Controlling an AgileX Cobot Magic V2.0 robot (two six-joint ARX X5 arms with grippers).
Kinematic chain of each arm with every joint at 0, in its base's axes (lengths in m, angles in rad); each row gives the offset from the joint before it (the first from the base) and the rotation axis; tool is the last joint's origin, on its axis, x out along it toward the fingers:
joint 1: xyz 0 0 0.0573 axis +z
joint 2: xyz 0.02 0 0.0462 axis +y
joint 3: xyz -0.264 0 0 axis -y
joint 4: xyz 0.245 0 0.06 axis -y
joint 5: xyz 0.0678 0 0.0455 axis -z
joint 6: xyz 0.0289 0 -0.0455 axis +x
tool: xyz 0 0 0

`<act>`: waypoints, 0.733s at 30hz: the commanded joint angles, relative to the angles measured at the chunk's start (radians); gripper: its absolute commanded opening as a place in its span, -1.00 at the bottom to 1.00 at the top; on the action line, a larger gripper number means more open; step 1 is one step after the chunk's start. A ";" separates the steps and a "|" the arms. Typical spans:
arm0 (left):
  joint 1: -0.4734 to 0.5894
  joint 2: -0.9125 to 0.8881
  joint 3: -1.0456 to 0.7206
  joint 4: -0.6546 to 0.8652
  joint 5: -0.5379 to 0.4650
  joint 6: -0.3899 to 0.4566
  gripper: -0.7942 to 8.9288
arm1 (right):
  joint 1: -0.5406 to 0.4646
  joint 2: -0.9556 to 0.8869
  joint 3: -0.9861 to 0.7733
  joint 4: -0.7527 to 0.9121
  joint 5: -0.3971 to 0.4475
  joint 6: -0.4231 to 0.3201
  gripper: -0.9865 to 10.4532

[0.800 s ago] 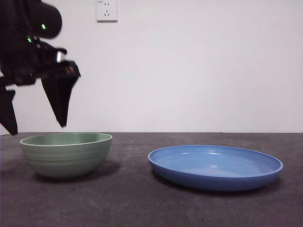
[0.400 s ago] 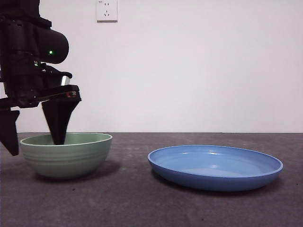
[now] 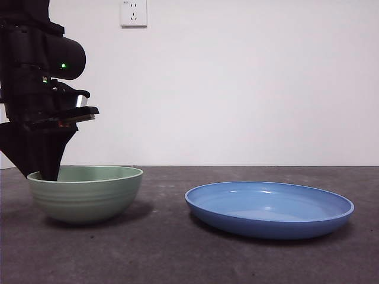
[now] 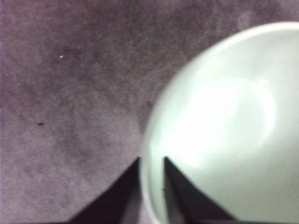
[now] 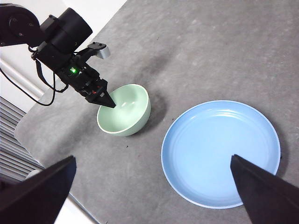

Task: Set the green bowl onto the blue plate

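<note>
Early stage only. Left tool (image 4: 152, 163) closed narrow over the rim of the green bowl (image 3: 86, 192), one jaw inside, one outside (grip looks taken). Bowl resting on the worktop (image 3: 177, 254), well apart from the blue plate (image 3: 269, 208). Right tool (image 5: 154, 186) spread wide, waiting high. Lift, carry and placing all left.

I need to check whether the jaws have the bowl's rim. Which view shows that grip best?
The left wrist view: the left gripper has one jaw on each side of the green bowl rim. The front view shows the jaws merged into one dark shape at the rim. The right wrist view shows the bowl whole, but small.
</note>
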 commanded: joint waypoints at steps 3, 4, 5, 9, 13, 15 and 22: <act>-0.002 0.021 0.023 0.014 -0.002 0.008 -0.81 | 0.004 0.003 0.017 0.004 -0.003 -0.001 0.24; -0.002 0.021 0.024 0.014 -0.002 0.008 -0.81 | 0.004 0.003 0.017 0.004 -0.003 -0.001 0.24; -0.002 0.021 0.026 0.012 -0.002 0.008 -0.81 | 0.004 0.003 0.017 0.004 -0.003 -0.001 0.24; -0.007 0.020 0.057 -0.022 -0.002 0.003 -0.81 | 0.004 0.003 0.017 0.004 -0.003 -0.001 0.24; -0.032 0.020 0.121 -0.086 -0.002 -0.060 -0.81 | 0.004 0.003 0.017 0.005 -0.003 -0.001 0.24; -0.053 0.020 0.157 -0.125 -0.002 -0.076 -0.81 | 0.004 0.003 0.017 0.005 -0.003 -0.001 0.24; -0.163 0.050 0.290 -0.173 -0.001 -0.119 -0.81 | 0.004 0.003 0.017 0.005 -0.003 -0.001 0.24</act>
